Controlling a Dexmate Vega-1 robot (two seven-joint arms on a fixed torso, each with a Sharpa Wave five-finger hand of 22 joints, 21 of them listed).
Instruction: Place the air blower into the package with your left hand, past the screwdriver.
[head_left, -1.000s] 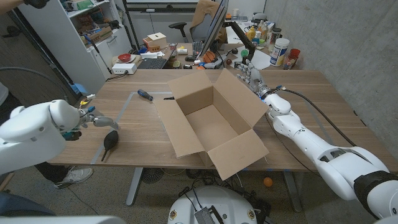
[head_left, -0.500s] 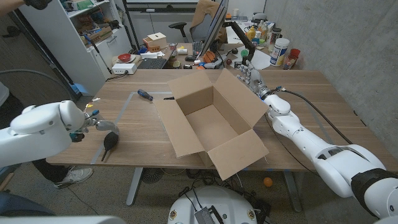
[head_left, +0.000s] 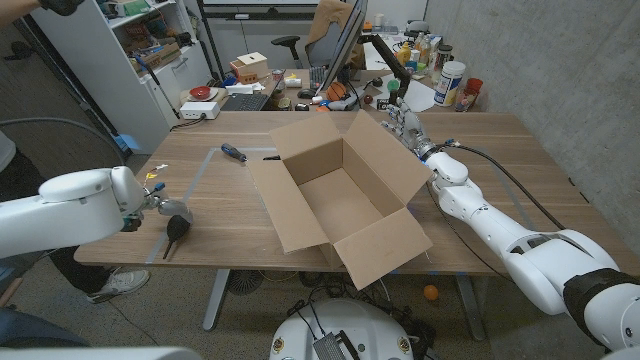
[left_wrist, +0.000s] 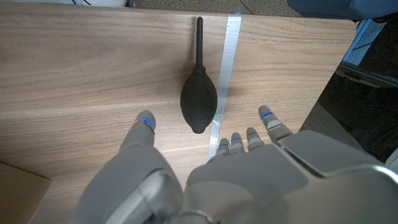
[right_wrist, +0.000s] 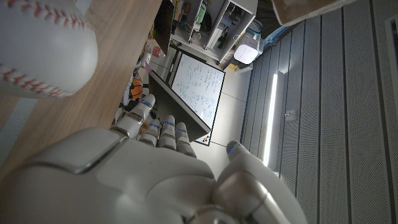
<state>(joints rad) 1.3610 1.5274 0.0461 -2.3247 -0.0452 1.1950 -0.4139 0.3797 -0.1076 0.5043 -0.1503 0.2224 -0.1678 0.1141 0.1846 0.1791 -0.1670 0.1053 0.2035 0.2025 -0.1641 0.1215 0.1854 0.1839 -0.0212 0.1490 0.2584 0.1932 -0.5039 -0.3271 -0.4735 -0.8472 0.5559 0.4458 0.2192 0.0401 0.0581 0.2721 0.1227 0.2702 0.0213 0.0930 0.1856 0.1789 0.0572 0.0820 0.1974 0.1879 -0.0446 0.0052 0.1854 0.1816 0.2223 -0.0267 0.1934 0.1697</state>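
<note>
From the head view, the left hand (head_left: 152, 203) is largely hidden behind its own white forearm. The screwdriver (head_left: 233, 152) is too small to show its tip. In the right wrist view, a baseball (right_wrist: 38, 46) is cut off by the frame's edge.

right hand (right_wrist: 168, 168), empty, fingers loosely spread | white red-stitched baseball (right_wrist: 37, 46) on wooden counter (right_wrist: 93, 93) | whiteboard (right_wrist: 196, 96) beyond
</note>
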